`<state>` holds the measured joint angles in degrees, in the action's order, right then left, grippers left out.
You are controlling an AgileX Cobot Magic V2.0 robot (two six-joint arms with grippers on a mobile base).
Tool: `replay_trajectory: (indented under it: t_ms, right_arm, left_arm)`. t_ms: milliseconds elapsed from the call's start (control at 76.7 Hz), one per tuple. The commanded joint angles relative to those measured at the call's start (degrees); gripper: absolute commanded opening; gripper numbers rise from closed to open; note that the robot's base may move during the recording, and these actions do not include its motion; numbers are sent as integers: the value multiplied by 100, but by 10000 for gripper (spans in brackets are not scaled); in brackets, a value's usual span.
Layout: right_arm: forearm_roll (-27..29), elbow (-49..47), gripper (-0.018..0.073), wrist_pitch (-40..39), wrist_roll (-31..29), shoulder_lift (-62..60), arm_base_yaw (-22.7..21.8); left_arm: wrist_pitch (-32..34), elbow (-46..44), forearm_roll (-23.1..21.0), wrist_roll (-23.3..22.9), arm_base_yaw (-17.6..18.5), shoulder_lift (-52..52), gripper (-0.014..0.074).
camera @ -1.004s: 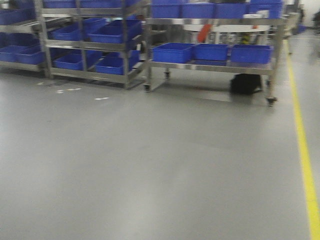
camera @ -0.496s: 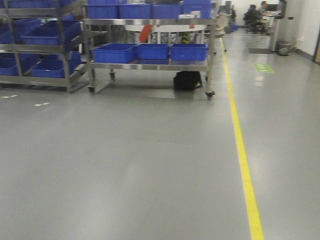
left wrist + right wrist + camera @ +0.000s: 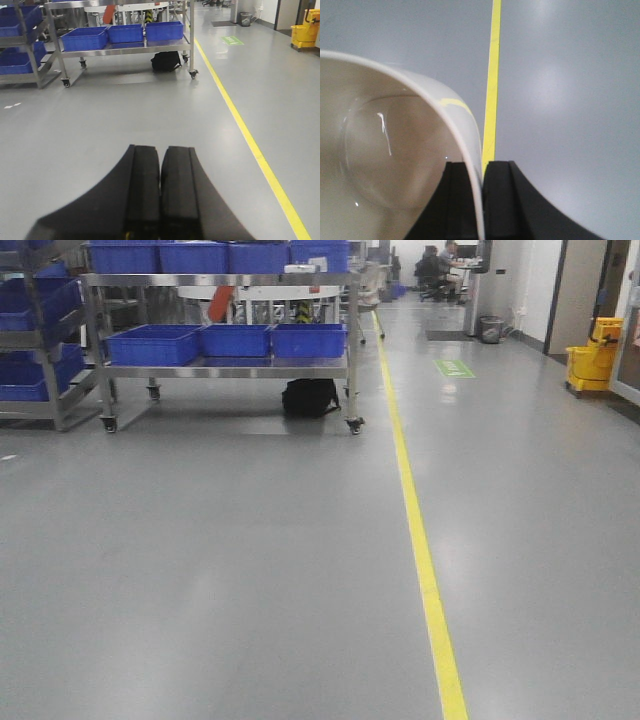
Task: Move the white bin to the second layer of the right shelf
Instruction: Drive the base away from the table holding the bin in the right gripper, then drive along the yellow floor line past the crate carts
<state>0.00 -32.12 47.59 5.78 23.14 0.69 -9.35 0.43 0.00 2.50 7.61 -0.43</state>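
Front: trolley with blue crates upper left; yellow line down grey floor.
Left wrist: left tool bottom centre, pressed together.
Right wrist: right tool clamped on wall of bin, filling frame's left.

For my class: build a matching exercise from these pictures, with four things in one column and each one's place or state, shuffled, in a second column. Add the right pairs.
Things
1. white bin
2. left gripper
3. black bag
4. yellow mop bucket

Places or states
A. on the floor under the steel trolley
B. shut, holding nothing
C. rim pinched in the right gripper
D. on the floor at the far right

Pairs: 1-C, 2-B, 3-A, 4-D
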Motion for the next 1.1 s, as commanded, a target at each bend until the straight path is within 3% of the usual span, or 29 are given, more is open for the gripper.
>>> replay_trajectory:
  t_ms: [0,1082]
  right_arm:
    - [0,-178,48,-494,16,25,-6]
    - [0,-178,48,-494,16,25,-6]
  left_arm:
    - [491,211,0,-30,42,-79,85]
    - [491,211,0,-30,42,-79,85]
